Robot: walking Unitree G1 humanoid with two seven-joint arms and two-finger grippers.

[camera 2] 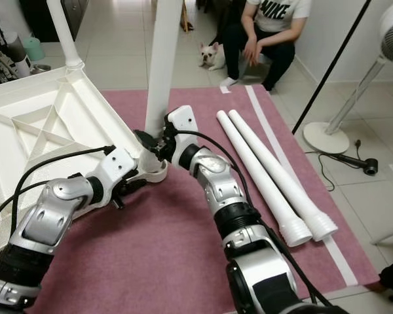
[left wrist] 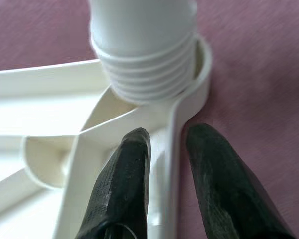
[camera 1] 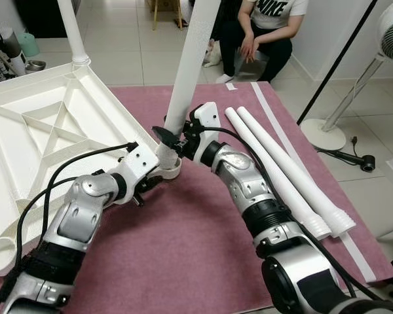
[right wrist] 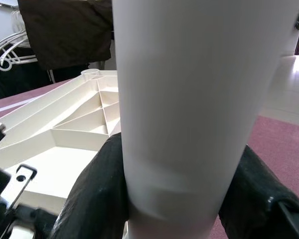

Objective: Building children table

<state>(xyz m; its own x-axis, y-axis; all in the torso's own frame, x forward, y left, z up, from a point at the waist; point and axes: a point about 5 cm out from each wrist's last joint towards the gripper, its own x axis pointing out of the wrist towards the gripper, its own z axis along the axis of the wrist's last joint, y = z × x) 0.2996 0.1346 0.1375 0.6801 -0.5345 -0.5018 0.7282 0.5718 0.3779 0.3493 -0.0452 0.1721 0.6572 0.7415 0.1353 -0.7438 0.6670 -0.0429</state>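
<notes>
My right gripper (camera 1: 173,134) clamps the leg (camera 1: 187,78), rigid, light, slippery; grip low. My left gripper (left wrist: 164,149) is open over the tabletop (camera 1: 46,131) rim.

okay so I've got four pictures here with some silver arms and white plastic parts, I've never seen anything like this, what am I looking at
This is a humanoid robot putting together a children's table. Two pictures come from cameras in its head, looking down at its own silver arms; the other two come from cameras on its wrists. On a pink mat lies the white tabletop, upside down. The right gripper clasps an upright table leg, whose threaded end sits at a corner socket. The left gripper is open at the tabletop's rim beside it. Two spare legs lie nearby; a person crouches behind.
</notes>
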